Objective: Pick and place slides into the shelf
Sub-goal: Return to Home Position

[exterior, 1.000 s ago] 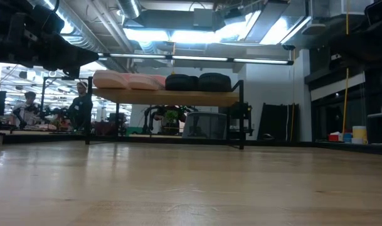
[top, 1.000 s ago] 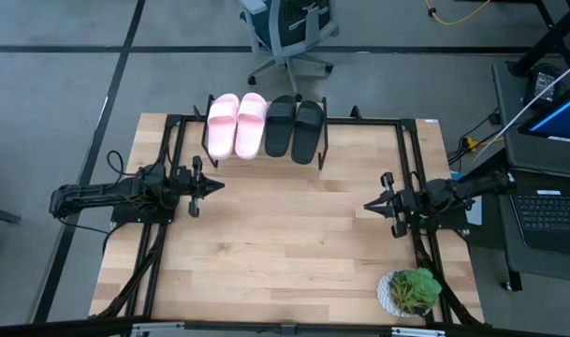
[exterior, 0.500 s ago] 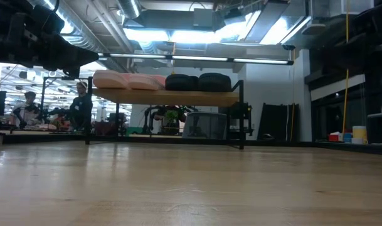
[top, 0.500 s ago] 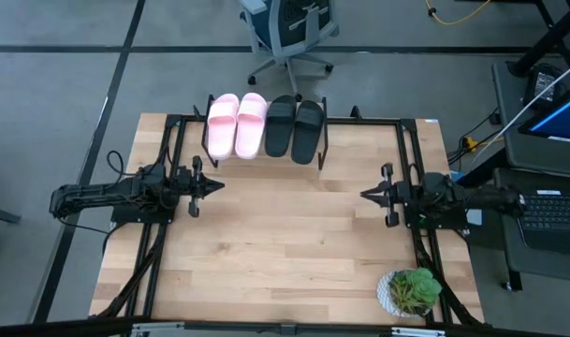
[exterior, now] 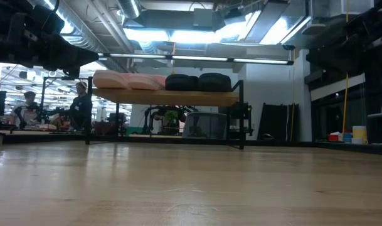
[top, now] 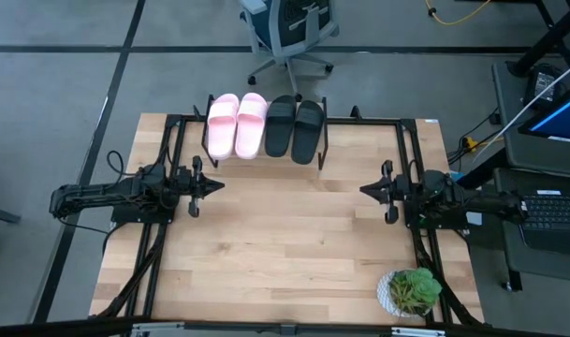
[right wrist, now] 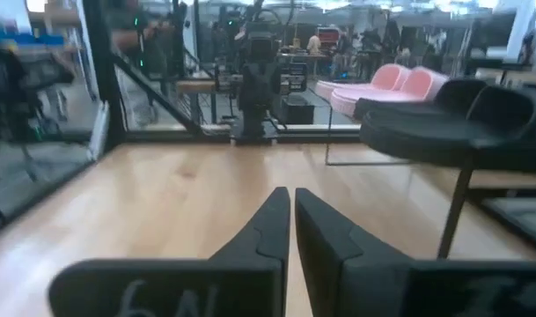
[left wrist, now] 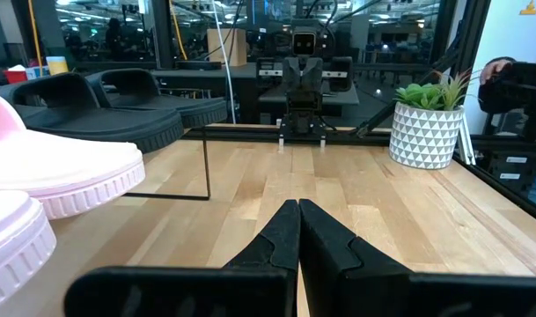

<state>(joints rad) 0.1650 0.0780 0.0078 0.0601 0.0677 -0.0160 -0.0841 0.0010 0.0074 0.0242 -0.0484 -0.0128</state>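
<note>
Two pale pink slides (top: 236, 124) and two black slides (top: 294, 127) lie side by side, soles down, on the shelf (top: 266, 150), a low rack with a wooden plank top and black legs at the table's far edge. The low view shows the pink slides (exterior: 128, 80) and the black slides (exterior: 198, 82) on the shelf's plank (exterior: 172, 98). My left gripper (top: 219, 184) is shut and hovers over the table's left side, pointing right. My right gripper (top: 363, 191) is shut over the right side, pointing left. Both are empty.
A potted plant (top: 411, 290) in a white patterned pot stands at the table's near right corner. Black frame rails (top: 163, 150) run along the table's left, right and far sides. An office chair (top: 289, 33) stands beyond the shelf. People show in the room behind, in the low view.
My right arm has drawn its gripper slightly toward the table's far edge and straightened level across the table. The slides and my left arm have stayed put.
</note>
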